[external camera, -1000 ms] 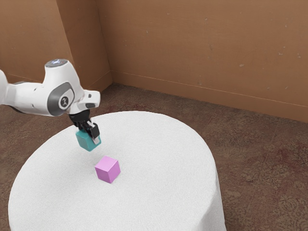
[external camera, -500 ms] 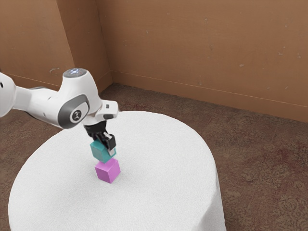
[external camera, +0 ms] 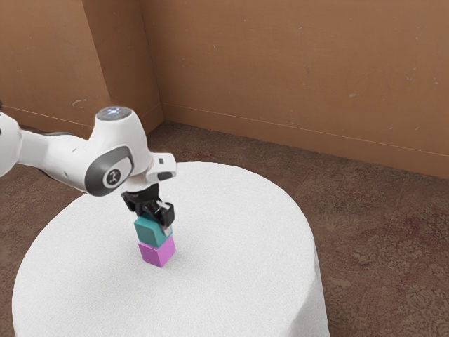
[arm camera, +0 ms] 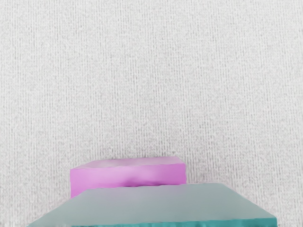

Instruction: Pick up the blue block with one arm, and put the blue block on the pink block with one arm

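The teal-blue block (external camera: pixel 149 230) sits on top of the pink block (external camera: pixel 157 252), slightly offset toward the exterior view's left, near the middle of the round white table (external camera: pixel 231 232). My black gripper (external camera: pixel 155 222) stands over the stack and is shut on the blue block from two sides. In the wrist view the blue block (arm camera: pixel 156 205) lies just under my hand, and the pink block (arm camera: pixel 128 174) shows beyond it, partly covered by it.
The table's round edge drops to a brown carpeted floor (external camera: pixel 379 232). Brown walls (external camera: pixel 295 63) stand behind. My white arm (external camera: pixel 77 158) reaches in from the exterior view's left over the table.
My gripper carried the blue block toward the exterior view's right until it was above the pink block, then lowered it until it rests on the pink block.
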You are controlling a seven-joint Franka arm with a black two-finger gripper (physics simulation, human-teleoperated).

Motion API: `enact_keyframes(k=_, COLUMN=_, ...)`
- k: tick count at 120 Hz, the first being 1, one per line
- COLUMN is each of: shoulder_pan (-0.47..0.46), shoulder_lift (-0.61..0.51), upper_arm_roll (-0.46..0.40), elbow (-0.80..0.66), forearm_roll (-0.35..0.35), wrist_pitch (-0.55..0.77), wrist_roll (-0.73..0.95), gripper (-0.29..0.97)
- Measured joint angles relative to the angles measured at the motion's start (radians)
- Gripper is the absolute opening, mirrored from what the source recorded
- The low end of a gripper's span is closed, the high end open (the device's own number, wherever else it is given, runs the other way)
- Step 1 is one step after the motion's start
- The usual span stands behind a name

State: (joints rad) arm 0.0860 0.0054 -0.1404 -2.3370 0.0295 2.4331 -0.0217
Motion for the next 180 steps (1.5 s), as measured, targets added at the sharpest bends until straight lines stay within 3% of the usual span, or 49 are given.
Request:
enact_keyframes(k=84, shoulder_pan=-0.124, shoulder_lift=0.008, upper_arm_roll=0.034, elbow=0.031, forearm_roll=0.069, wrist_pitch=-0.009, wrist_roll=-0.077, gripper=0.37)
enact_keyframes(k=92, shoulder_pan=-0.107, shoulder_lift=0.074, upper_arm_roll=0.03, elbow=0.14, forearm_roll=0.079, wrist_pitch=-0.035, wrist_roll=-0.075, gripper=0.37)
enact_keyframes(k=110, shoulder_pan=0.055, shoulder_lift=0.163, upper_arm_roll=0.029, elbow=0.263, forearm_roll=0.09, wrist_pitch=-0.086, wrist_roll=-0.064, gripper=0.37)
enact_keyframes(k=136, shoulder_pan=0.059, shoulder_lift=0.166, upper_arm_roll=0.028, elbow=0.267, forearm_roll=0.092, wrist_pitch=-0.116, wrist_roll=-0.049, gripper=0.37)
enact_keyframes(k=180, shoulder_pan=0.048, shoulder_lift=0.083, upper_arm_roll=0.023, elbow=0.138, forearm_roll=0.089, wrist_pitch=-0.1, wrist_roll=-0.037, gripper=0.37)
